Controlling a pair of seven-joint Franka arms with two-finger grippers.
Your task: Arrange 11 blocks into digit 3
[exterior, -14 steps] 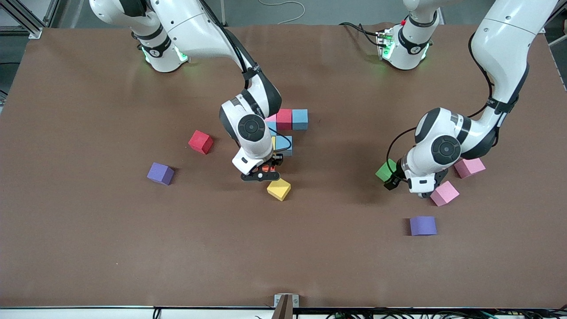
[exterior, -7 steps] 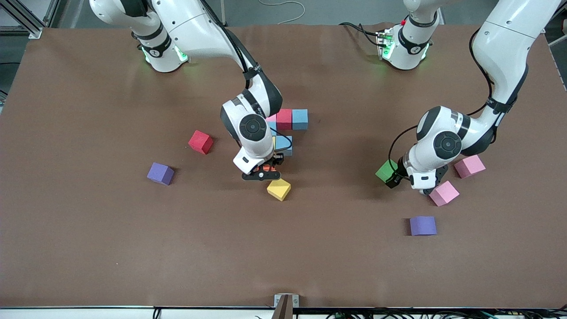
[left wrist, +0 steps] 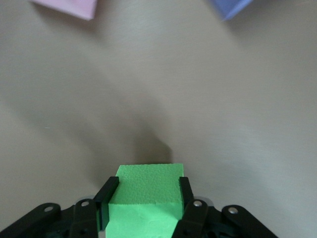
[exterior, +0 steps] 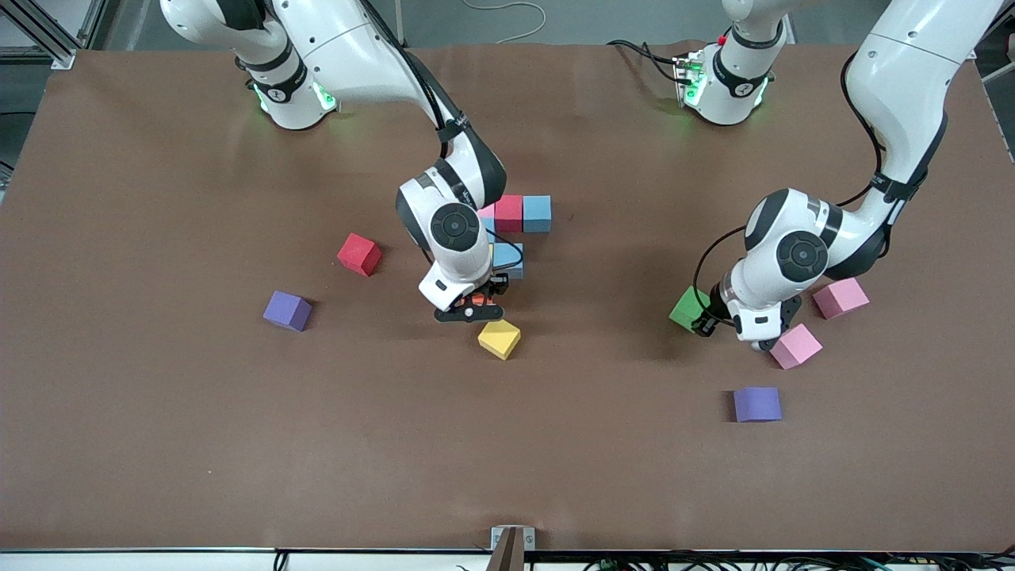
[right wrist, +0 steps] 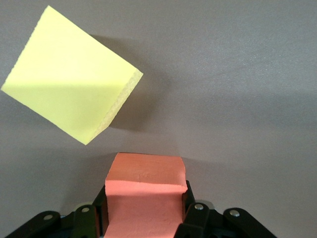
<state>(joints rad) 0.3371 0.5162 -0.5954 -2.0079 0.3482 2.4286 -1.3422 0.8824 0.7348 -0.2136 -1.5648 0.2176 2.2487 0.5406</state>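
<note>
Spreading across the whole scene, we see the brown table (exterior: 158, 436), with both arms reaching down onto it. Our right gripper (exterior: 469, 309) is clenched on an orange block (right wrist: 144, 193), low over the table just beside the loose yellow block (exterior: 499, 339). Our left gripper (exterior: 725, 321) clamps a green block (exterior: 688, 308) between its fingers (left wrist: 110, 191), near two pink blocks (exterior: 795, 346) (exterior: 840, 297). The unfinished digit 3 (exterior: 515, 230) sits mid-table, partly hidden by our right arm: a pink, a red and a light blue block (exterior: 537, 213) touching in a row, with more blue and yellow below them. Scattered loose are a red block (exterior: 359, 254), a purple block (exterior: 287, 310) toward the right arm's end, and another purple block (exterior: 756, 404) nearest the front camera.
</note>
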